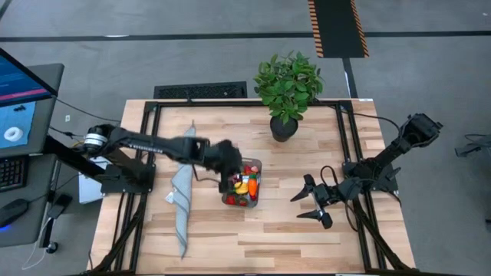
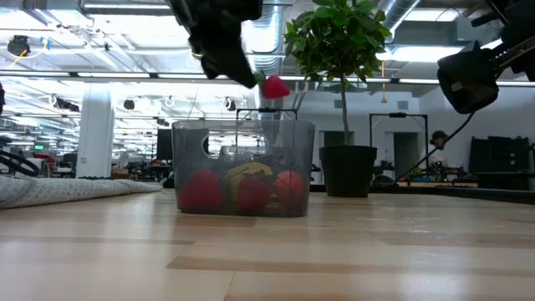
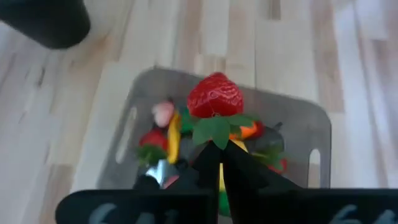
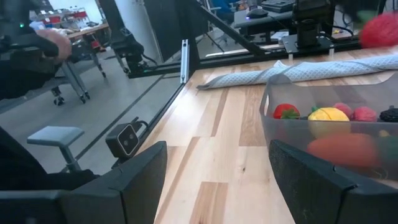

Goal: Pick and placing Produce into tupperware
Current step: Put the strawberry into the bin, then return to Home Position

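Observation:
My left gripper point(image 3: 219, 152) is shut on a red toy strawberry point(image 3: 215, 95), a piece of the Produce, and holds it over the tupperware point(image 1: 242, 182). In the low view the strawberry point(image 2: 275, 86) hangs above the container's rim point(image 2: 242, 124). Several more Produce pieces, red, yellow and orange, lie inside the tupperware point(image 2: 242, 180), which stands on the table's middle. My right gripper point(image 1: 311, 205) waits open to the container's right, nothing between its fingers. My left gripper pinches the strawberry's green leaf cap point(image 3: 214, 129) between its two fingertips. The fingers slant down from the table's left side. The red body juts out past the fingertips, lifted clear above the open tupperware.
A potted green plant point(image 1: 288, 88) stands at the table's far side. A long grey folded cloth point(image 1: 182, 195) lies left of the tupperware, under my left arm. A monitor point(image 1: 19, 100) stands beyond the table's left edge. Bare wood lies near the front edge.

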